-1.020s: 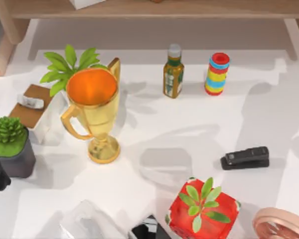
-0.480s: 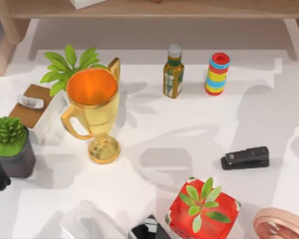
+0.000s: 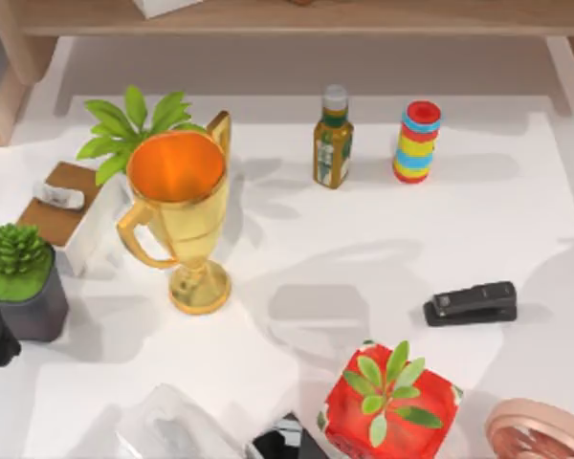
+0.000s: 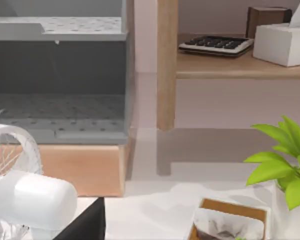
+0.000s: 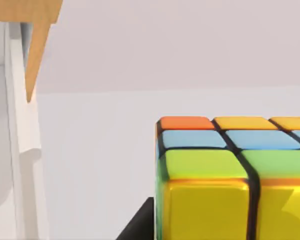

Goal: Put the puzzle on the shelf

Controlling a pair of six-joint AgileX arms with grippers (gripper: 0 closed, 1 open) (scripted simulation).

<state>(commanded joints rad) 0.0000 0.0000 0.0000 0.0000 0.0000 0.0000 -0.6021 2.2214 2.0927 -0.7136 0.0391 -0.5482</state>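
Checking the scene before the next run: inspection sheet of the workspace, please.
Surface: white table, shadowed in patches.
Job's things: puzzle close before the right wrist camera, with yellow, green, blue and orange tiles; shelf along the far edge, holding a keyboard and a tissue box.
Clutter: gold trophy, bottle, ring stack, stapler, red box with a plant, small brown-topped box, potted succulent, white fan.
End effectors: dark gripper fingers at the bottom edge of both wrist views.
Cables: nothing seen.
Surroundings: grey perforated rack beside the shelf's post.
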